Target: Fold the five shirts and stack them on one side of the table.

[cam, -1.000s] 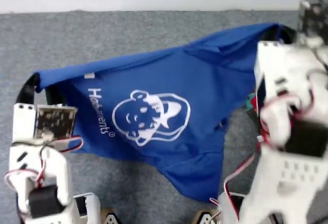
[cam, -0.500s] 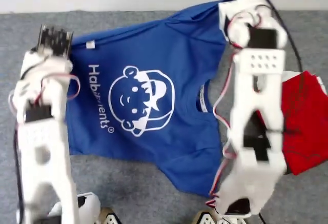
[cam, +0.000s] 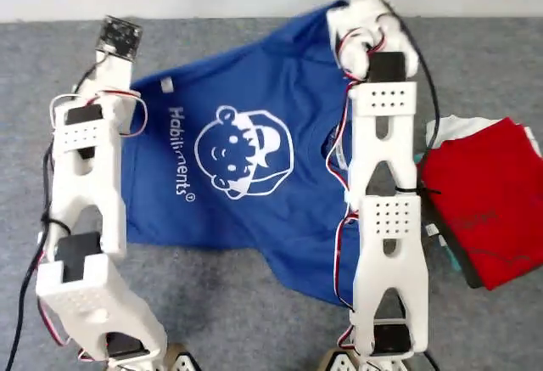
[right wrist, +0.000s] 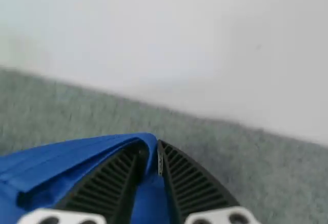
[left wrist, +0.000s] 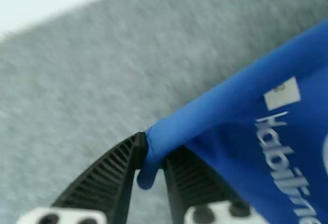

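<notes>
Bright, even light, faint soft shadows

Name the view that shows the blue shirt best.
The high view: the blue shirt is spread over the table, print up. The left wrist view gives one corner pinched in the left gripper, with some lettering; the right wrist view gives a folded edge pinched in the right gripper.

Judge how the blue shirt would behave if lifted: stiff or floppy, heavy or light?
Probably floppy: the blue shirt rolls up at the edge where the left gripper pinches it. Likely light: two small pinches, the right gripper at another edge, seem enough to hold it. Lifted, it would probably sag between them.
</notes>
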You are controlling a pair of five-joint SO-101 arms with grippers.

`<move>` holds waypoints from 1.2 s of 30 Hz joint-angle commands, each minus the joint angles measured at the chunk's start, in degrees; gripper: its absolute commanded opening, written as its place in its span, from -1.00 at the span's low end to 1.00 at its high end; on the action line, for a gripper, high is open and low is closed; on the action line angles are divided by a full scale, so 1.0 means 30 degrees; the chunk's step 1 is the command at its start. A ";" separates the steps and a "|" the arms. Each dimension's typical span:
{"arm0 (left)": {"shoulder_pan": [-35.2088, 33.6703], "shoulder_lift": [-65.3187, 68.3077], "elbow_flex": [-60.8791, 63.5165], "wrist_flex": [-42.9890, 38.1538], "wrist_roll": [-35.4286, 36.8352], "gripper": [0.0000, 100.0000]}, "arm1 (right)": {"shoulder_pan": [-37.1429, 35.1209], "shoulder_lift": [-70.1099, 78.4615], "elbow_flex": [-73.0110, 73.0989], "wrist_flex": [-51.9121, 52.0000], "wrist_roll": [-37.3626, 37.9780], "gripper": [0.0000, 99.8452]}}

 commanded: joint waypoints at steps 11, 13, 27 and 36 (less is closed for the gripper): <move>0.0762 -0.0029 -0.0923 0.5861 -0.0059 -0.97 | -0.1011 -0.4469 -0.1055 1.0242 0.0674 -0.98; 0.0762 -0.0059 -0.0923 0.7179 -0.0615 -0.97 | -0.0982 -0.5114 -0.1055 1.1883 0.0703 -0.98; 0.0645 -0.0059 -0.0835 1.6908 -0.5480 -0.97 | -0.1099 -0.8396 0.4015 1.2586 0.0791 -0.98; -0.0059 -0.0117 -0.0982 1.9458 -0.6857 -0.97 | 0.0249 -1.7099 1.5092 1.2586 0.1963 -0.98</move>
